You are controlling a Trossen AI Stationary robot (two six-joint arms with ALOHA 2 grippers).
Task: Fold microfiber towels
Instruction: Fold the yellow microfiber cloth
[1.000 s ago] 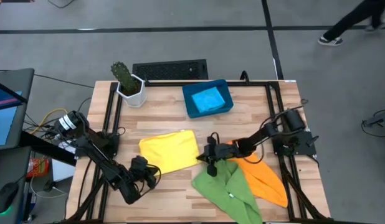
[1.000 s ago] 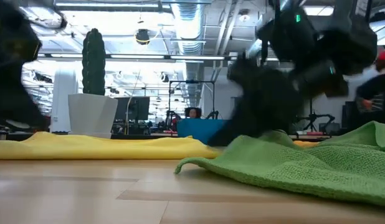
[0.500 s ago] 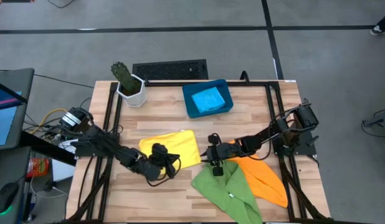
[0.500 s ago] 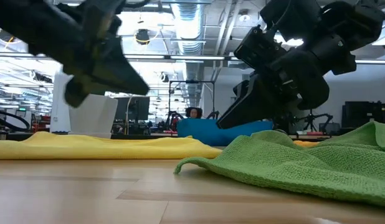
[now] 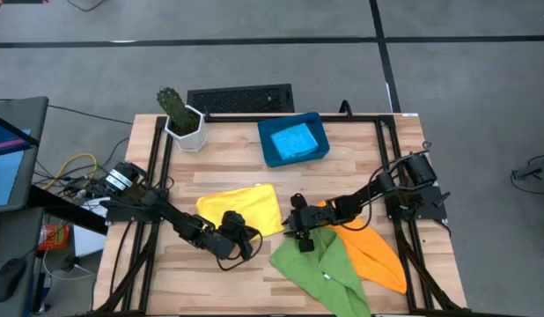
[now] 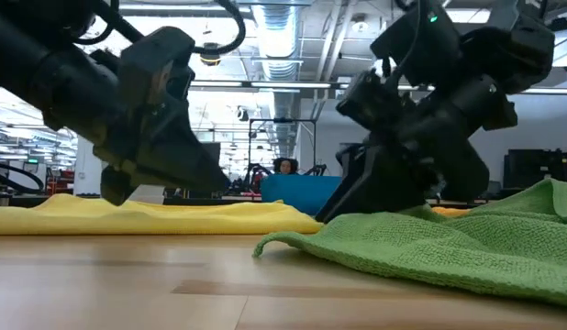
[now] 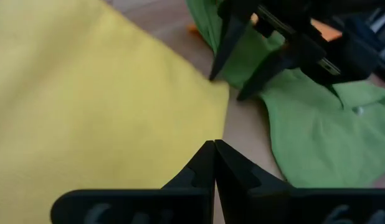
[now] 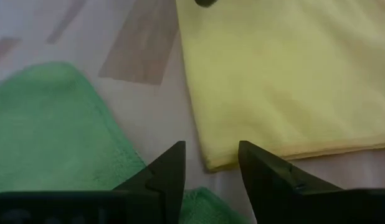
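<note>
Fingers parted on right end effector (image 5: 298, 231), above soft green towel (image 5: 320, 269); left end effector (image 5: 247, 240) pinched tight, at soft yellow towel's (image 5: 239, 211) five o'clock corner.

Wooden slat table (image 5: 228, 167) occupies the centre of the high view, edged by a black metal frame (image 5: 158, 154). A cactus in a white pot (image 5: 181, 119) stands at the table's upper left corner. A dark-blue rectangular tray (image 5: 269, 151) sits at upper centre of the table. A black keyboard (image 5: 240, 99) lies just beyond the table's upper edge. At the frame's left edge: a monitor (image 5: 8, 150) and loose cables (image 5: 74, 167). Grey floor (image 5: 254, 53) surrounds everything.
</note>
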